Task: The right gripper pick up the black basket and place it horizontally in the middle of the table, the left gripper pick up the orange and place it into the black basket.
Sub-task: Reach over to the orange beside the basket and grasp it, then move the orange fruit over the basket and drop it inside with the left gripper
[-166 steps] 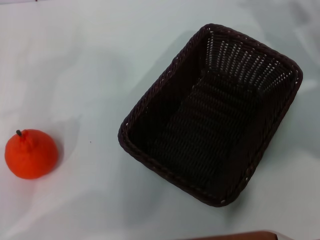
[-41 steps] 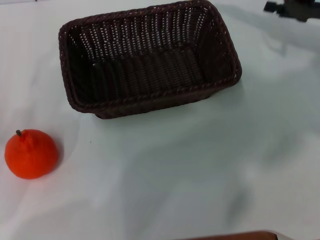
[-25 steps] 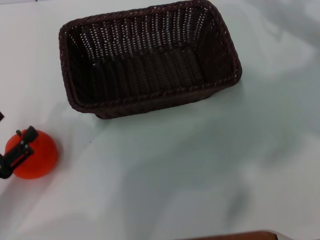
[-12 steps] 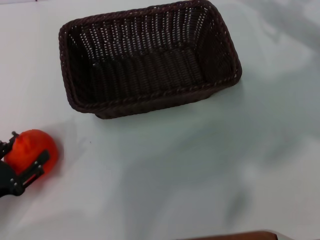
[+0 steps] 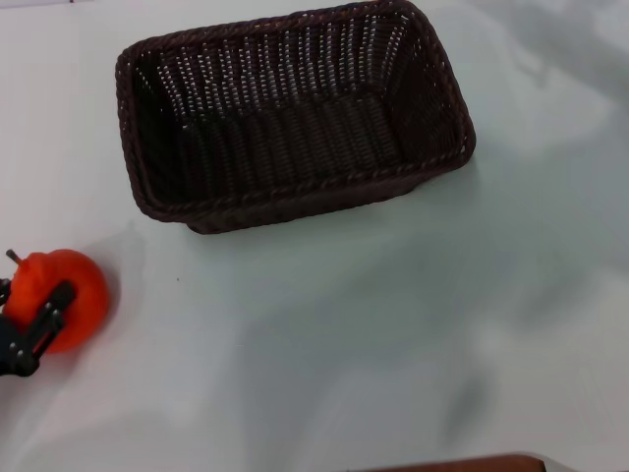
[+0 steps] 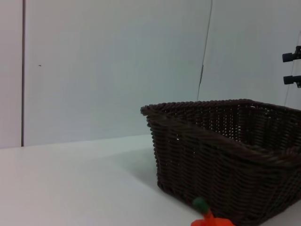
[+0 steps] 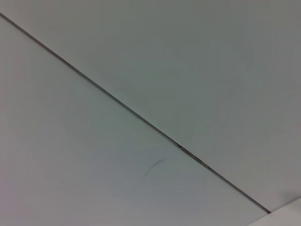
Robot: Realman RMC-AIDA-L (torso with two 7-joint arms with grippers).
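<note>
Dark woven wicker, the black basket (image 5: pixel 295 113) sits lengthwise at upper centre of the table (image 5: pixel 413 324). At the lower left edge, the left gripper (image 5: pixel 29 320) clamps its fingers (image 5: pixel 44 317) around the orange (image 5: pixel 61 298).

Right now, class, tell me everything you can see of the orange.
The orange is a small, round, bright orange-red fruit with a short dark stem on its raised top, tilted toward the left. It sits at the table's near left edge, well apart from the black basket. The left end effector grips it, one black finger crossing its front. The left wrist view shows only its stem and top.
</note>
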